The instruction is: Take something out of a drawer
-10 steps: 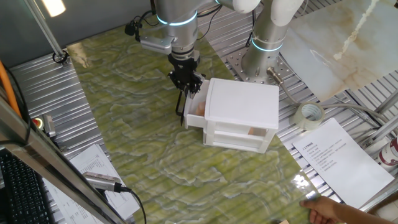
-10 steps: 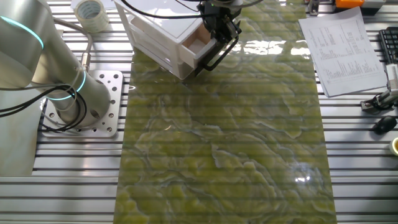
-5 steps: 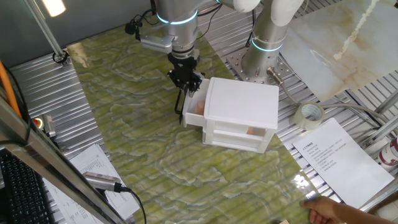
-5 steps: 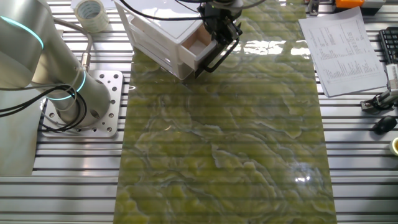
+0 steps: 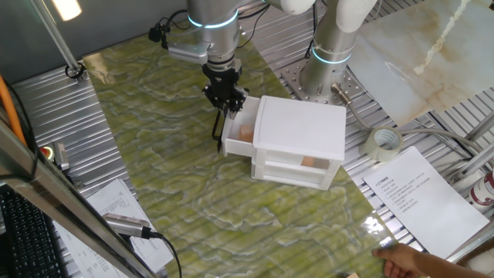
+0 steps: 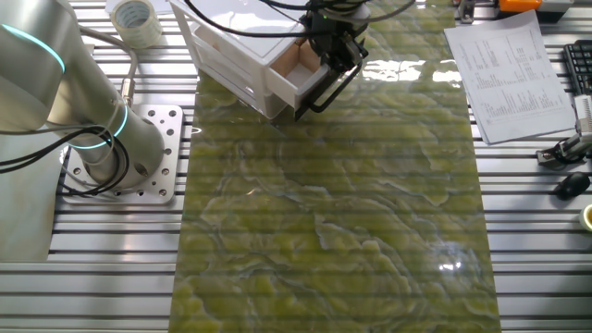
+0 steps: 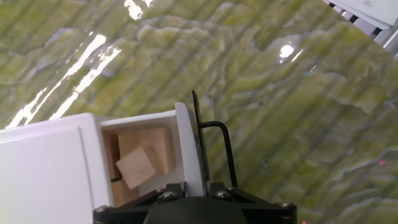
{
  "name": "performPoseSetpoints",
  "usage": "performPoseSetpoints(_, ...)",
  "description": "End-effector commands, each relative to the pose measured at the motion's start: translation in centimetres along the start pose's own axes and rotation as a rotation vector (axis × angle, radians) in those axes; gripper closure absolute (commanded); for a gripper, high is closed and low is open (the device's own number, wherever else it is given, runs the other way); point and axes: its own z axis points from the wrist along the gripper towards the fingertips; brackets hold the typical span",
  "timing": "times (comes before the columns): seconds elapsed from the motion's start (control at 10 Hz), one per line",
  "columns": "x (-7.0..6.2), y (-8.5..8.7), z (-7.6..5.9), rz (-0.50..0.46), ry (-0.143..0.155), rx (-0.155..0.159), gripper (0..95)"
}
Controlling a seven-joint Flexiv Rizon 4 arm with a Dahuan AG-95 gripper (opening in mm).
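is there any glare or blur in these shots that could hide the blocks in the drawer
Hand view: bright glare streaks on the green mat, but the wooden cubes in the open drawer stay sharp, lightly shaded. Other fixed view: mat glare beside the gripper. No motion blur.

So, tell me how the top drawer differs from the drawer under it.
The top drawer is pulled out of the cabinet; the lower drawer sits pushed in. The top drawer's black handle shows, with the tool at it; the lower drawer shows no handle in these views. Wooden cubes lie exposed in the top one. Both are white.
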Motion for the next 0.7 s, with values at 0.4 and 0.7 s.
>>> performPoseSetpoints(0.4,0.09,-0.88,-0.44,-0.017,0.007,-0.003,95.0)
performPoseSetpoints(0.7,0.24,-1.29,-0.36,-0.033,0.004,-0.003,95.0)
